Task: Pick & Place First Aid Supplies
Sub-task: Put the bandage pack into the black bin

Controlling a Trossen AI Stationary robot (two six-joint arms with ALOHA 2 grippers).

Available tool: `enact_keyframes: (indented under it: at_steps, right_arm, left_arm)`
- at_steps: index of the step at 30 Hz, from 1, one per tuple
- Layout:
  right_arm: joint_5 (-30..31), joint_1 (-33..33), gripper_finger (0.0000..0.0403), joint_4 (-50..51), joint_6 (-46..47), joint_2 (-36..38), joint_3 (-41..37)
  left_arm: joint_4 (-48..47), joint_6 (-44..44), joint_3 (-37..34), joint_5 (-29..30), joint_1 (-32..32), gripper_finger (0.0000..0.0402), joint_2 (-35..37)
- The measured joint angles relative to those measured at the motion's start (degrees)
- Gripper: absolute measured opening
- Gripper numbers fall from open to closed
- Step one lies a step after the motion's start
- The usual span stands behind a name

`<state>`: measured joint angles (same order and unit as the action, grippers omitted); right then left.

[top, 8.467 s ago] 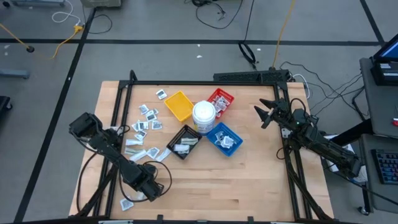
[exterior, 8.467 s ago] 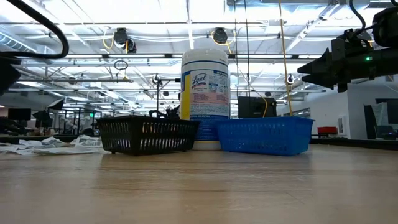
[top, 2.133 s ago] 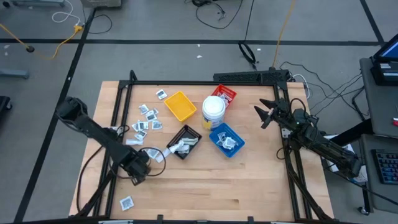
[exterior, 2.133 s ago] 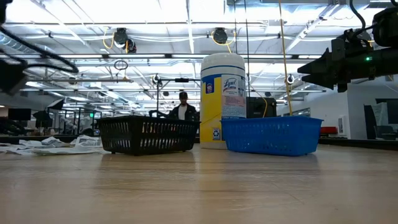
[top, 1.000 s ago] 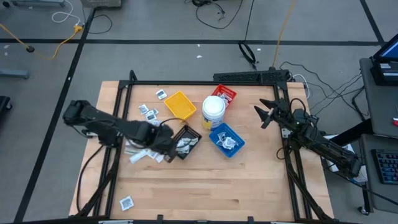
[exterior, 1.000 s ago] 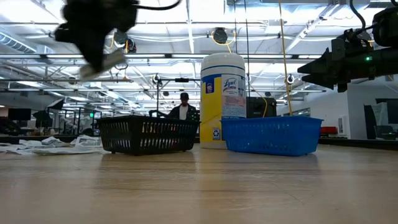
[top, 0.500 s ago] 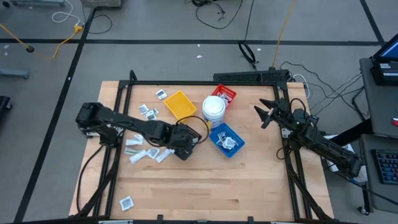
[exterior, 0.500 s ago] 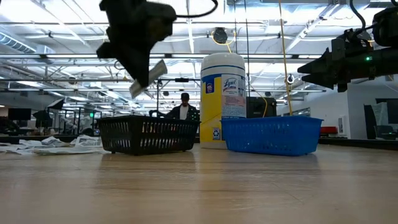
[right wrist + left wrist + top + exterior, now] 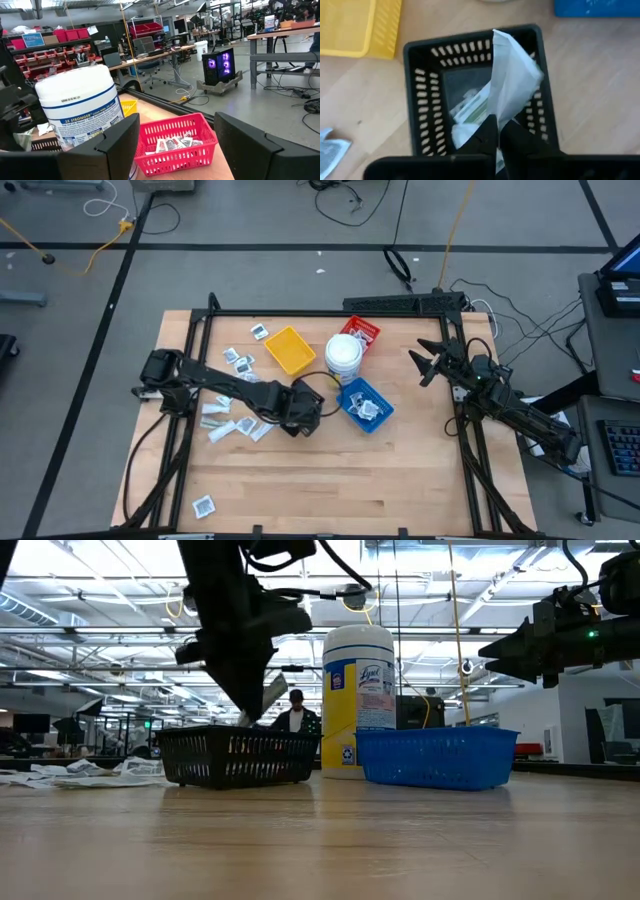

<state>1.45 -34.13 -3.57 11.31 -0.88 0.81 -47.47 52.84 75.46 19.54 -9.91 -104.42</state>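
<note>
My left gripper (image 9: 300,408) hangs over the black tray (image 9: 415,100), shut on a long pale wrapped packet (image 9: 512,75). The low view shows the gripper (image 9: 245,700) just above the tray's rim (image 9: 235,735). More pale packets (image 9: 470,105) lie inside the tray. Several small white packets (image 9: 235,370) lie flat on the table's left part, and one (image 9: 204,504) sits near the near edge. My right gripper (image 9: 425,363) waits open above the table's right side, and its fingers (image 9: 105,150) stand wide apart in its wrist view. My left gripper pinches the long pale packet at one end (image 9: 501,107) between its two fingers, coming from above and pointing down. The packet is lifted clear over the black tray. In the low view it sticks out tilted beside the fingers (image 9: 272,692).
A yellow tray (image 9: 288,348), a red tray (image 9: 362,332) with packets, a blue tray (image 9: 365,405) with packets and a round white tub (image 9: 343,357) crowd the table's middle. The near half of the wooden table (image 9: 350,480) is bare. A person (image 9: 295,715) stands far behind.
My left gripper has carried the packet toward the table's right, from beside the loose packets to over the black tray. It has also risen above the tray's rim. Its fingers were part open earlier and have since closed on the packet.
</note>
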Motion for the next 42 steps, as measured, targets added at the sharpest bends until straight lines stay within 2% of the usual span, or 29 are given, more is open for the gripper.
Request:
enact_keyframes:
  at_steps: [5, 13, 17, 20, 25, 32, 38, 42]
  right_arm:
    - [0.0, 0.0, 0.0254, -0.02, -0.02, -0.01, 0.01]
    - [0.0, 0.0, 0.0254, -0.02, -0.01, 0.0, 0.0]
    - [0.0, 0.0, 0.0254, -0.02, 0.0, -0.01, 0.0]
    - [0.0, 0.0, 0.0254, -0.02, 0.0, 0.0, 0.01]
    - [0.0, 0.0, 0.0254, -0.01, -0.01, 0.0, 0.0]
    - [0.0, 0.0, 0.0254, -0.02, -0.01, -0.01, -0.01]
    - [0.0, 0.0, 0.0254, -0.02, 0.0, 0.01, 0.0]
    - [0.0, 0.0, 0.0254, -0.02, 0.0, -0.01, 0.01]
  left_arm:
    - [-0.17, 2.41, 0.0, 1.72, 0.04, 0.0074, 0.35]
    - [3.21, -0.27, 0.0, 4.05, 0.02, 0.0199, 1.07]
    - [5.62, -2.92, 0.0, 2.73, -0.33, 0.024, 1.07]
    - [4.51, -6.33, 0.0, -2.26, -0.33, 0.0259, 2.35]
    - [-1.71, -7.73, 0.0, -10.26, 0.07, 0.0267, 6.48]
    - [-11.76, -8.14, 0.02, -19.79, 0.58, 0.025, 11.09]
    - [-19.64, -7.27, -1.01, -23.95, 0.33, 0.0234, 13.94]
    - [-19.88, -3.77, -4.93, -25.63, -1.18, 0.0226, 17.19]
